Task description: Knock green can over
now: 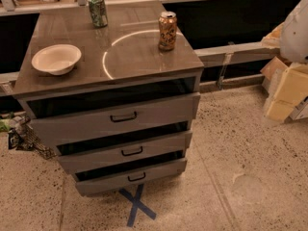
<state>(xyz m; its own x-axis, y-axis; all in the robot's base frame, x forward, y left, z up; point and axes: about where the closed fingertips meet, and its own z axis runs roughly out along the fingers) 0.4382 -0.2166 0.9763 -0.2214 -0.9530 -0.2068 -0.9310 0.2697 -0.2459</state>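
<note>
**Arm Pose and Target Position**

My arm [296, 28] enters at the right edge of the view, with its white link held high. My gripper [283, 91] hangs below that link, over the floor [240, 177] and well apart from the cabinet [120, 117]. I cannot tell whether it is released or clenched.

The green can [97, 9] stands upright at the back of the cabinet top, left of centre. An orange can [167, 31] stands upright near the right edge. A bowl [56, 58] sits at the left. All three drawers are partly pulled out.
</note>
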